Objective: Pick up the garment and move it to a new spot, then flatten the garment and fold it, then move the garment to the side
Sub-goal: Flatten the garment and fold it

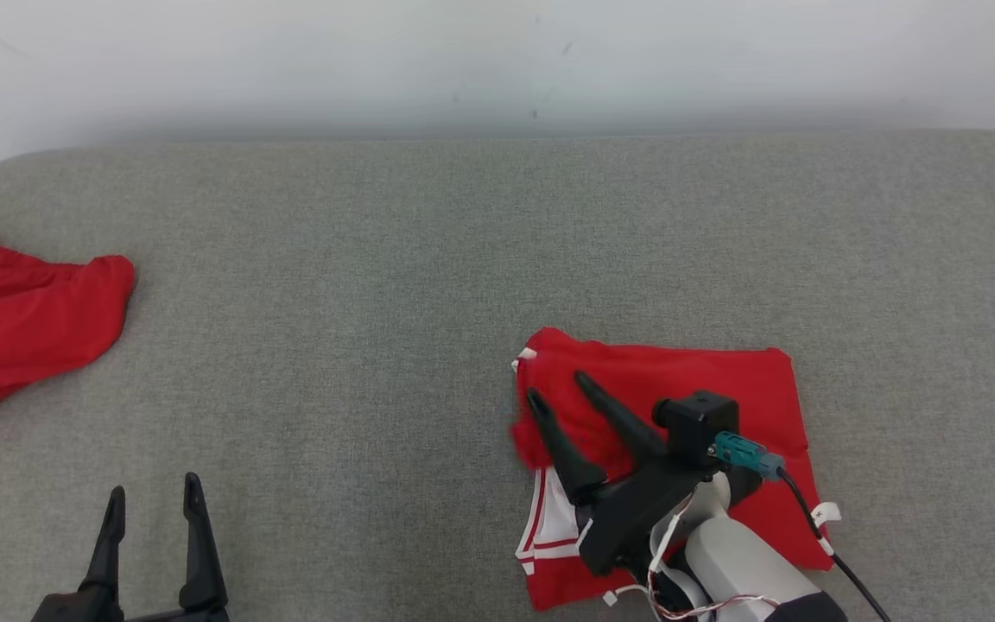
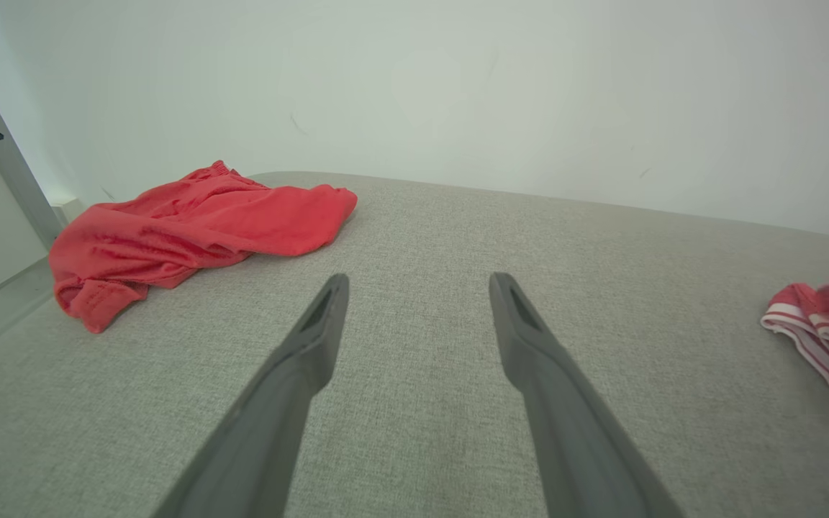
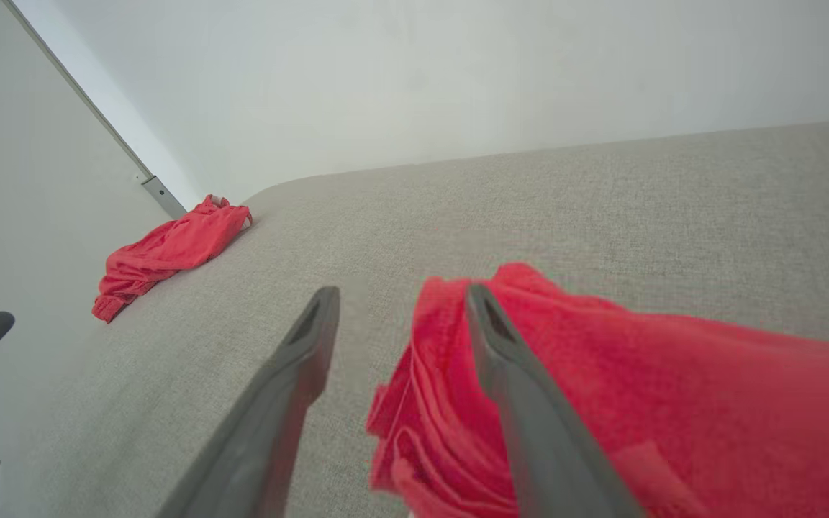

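The garment (image 1: 705,380) is red with white striped trim and lies folded into a rough rectangle on the right part of the grey surface (image 1: 428,259). My right gripper (image 1: 560,389) hovers over its left edge, fingers apart and open. In the right wrist view the garment (image 3: 673,374) bunches under and beside the right finger (image 3: 501,360) of the right gripper (image 3: 401,293), with no cloth pinched. My left gripper (image 1: 155,485) stands open at the lower left, far from the garment. The left wrist view shows the left gripper (image 2: 420,280) over bare surface, with the garment (image 2: 825,324) at its right edge.
A second red garment (image 1: 14,320) lies crumpled at the far left edge, also seen as a red heap (image 2: 191,230) and a red heap (image 3: 170,252). A pale wall (image 1: 497,60) runs behind the surface. Bare grey surface lies between the two garments.
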### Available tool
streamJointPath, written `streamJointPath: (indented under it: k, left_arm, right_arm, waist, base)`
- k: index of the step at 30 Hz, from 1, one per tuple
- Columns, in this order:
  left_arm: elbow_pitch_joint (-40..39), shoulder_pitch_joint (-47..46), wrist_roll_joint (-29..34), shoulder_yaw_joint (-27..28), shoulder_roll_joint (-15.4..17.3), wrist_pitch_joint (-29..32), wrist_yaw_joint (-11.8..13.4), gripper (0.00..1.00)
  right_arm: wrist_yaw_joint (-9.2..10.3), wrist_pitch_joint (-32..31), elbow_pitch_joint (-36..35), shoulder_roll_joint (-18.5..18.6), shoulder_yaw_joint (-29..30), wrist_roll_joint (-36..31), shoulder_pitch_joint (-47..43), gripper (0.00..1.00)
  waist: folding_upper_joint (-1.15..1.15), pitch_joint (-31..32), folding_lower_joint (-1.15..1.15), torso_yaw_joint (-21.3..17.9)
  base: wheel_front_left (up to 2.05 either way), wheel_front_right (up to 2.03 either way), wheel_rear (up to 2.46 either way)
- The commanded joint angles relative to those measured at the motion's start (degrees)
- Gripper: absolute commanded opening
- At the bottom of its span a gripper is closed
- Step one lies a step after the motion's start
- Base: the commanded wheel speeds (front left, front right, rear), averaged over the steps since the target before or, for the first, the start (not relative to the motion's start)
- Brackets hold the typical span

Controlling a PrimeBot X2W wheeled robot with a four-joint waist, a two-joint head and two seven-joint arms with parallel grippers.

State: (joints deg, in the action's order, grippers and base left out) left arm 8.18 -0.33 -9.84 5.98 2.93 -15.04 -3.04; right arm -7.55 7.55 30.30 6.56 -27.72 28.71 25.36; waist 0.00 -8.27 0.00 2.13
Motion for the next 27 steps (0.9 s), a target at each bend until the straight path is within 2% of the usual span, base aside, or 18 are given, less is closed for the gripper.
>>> streamJointPath:
  k: [1, 8, 15, 21, 27]
  left_arm:
    - [0.04, -0.38, -0.03, 0.25, -0.07, -0.2, 0.15, 1.0]
    - [-0.16, 0.55, -0.04, 0.78, -0.08, -0.2, 0.38, 1.0]
    - [-0.8, 1.32, 0.18, 1.23, -0.08, -0.2, 0.35, 1.0]
    - [-1.46, 1.84, 0.63, 1.69, -0.08, -0.2, 0.27, 1.0]
    - [-2.16, 2.34, 1.53, 2.15, -0.08, -0.2, 0.03, 1.0]
  right_arm:
    - [0.15, 1.99, -0.39, 0.89, -0.63, -0.32, 0.88, 1.0]
    - [0.15, 5.19, -4.61, 5.26, 1.16, -0.94, 0.54, 1.0]
    - [0.15, 5.12, -10.39, 9.93, 8.25, -1.39, -4.04, 1.0]
    - [0.15, 5.78, -13.73, 9.99, 14.94, -2.16, -8.7, 1.0]
    - [0.15, 6.7, -16.53, 7.83, 20.81, -4.26, -13.81, 1.0]
  waist:
    - [0.0, 0.11, 0.0, -0.25]
    - [0.0, 0.97, 0.0, -1.5]
    - [0.0, 1.7, 0.0, -2.38]
    - [0.0, 2.37, 0.0, -3.25]
    - [0.0, 3.12, 0.0, -4.42]
  base:
    - [0.0, 0.0, 0.0]
    - [0.0, 0.0, 0.0]
    - [0.0, 0.0, 0.0]
    - [0.0, 0.0, 0.0]
    - [0.0, 0.0, 0.0]
